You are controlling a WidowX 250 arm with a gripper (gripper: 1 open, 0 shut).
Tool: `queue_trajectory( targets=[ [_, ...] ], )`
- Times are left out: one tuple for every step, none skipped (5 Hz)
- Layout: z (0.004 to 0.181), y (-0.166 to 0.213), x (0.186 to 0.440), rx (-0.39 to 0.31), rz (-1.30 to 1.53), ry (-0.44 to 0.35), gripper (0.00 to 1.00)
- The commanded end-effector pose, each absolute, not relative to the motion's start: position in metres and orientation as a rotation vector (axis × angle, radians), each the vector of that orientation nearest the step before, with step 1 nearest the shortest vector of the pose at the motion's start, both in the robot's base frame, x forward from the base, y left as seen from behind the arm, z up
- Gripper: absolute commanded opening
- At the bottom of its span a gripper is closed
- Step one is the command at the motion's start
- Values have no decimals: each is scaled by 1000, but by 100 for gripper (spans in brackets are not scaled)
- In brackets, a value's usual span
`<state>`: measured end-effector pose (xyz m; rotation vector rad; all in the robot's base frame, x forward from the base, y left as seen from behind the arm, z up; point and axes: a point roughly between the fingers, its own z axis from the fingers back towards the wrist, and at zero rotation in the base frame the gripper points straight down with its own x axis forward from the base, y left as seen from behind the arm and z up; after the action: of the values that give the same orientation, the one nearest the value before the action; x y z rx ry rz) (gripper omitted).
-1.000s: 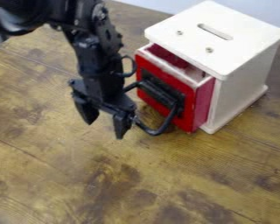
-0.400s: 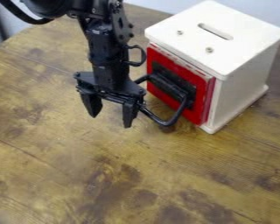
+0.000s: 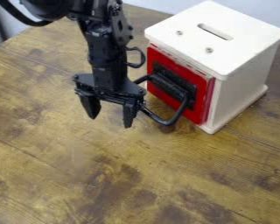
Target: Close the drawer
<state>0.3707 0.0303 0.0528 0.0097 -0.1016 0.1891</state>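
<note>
- My pincer (image 3: 109,113) hangs released above the wooden table (image 3: 73,171), its two black fingers spread apart and pointing down toward the near side.
- My dark arm (image 3: 106,48) reaches in from the far left, with a black cable curving at the far left corner.
- The red drawer (image 3: 202,106) sits in the cabinet (image 3: 230,66) to the right of my pincer, pushed in, its front appearing level with the cabinet's edges and facing left and toward the near side.
- A black loop handle (image 3: 166,123) juts from the drawer's dark middle panel (image 3: 171,81) toward the left, its lower bend just beside my right-hand finger in the scene; whether the two touch, I cannot tell.
- The cream-white cabinet stands upright on the far right part of the table, a dark slot (image 3: 215,31) cut in its top and two small round metal fittings (image 3: 209,50) set nearby.
- Brown wood grain with darker knots runs across the tabletop, filling the near side of the scene, while a pale surface (image 3: 166,5) shows beyond the table's far edge.
</note>
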Motion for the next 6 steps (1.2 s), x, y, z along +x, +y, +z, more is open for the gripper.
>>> queue_trajectory(
  targets=[
    [78,13,376,14,205,-175,100],
    [78,-1,376,6,219,-177,100],
    [76,-9,376,0,224,-179,100],
    [75,-16,376,-1,227,-180,100],
    [68,-16,377,2,243,-179,100],
    [65,-16,377,6,259,-172,100]
  ],
)
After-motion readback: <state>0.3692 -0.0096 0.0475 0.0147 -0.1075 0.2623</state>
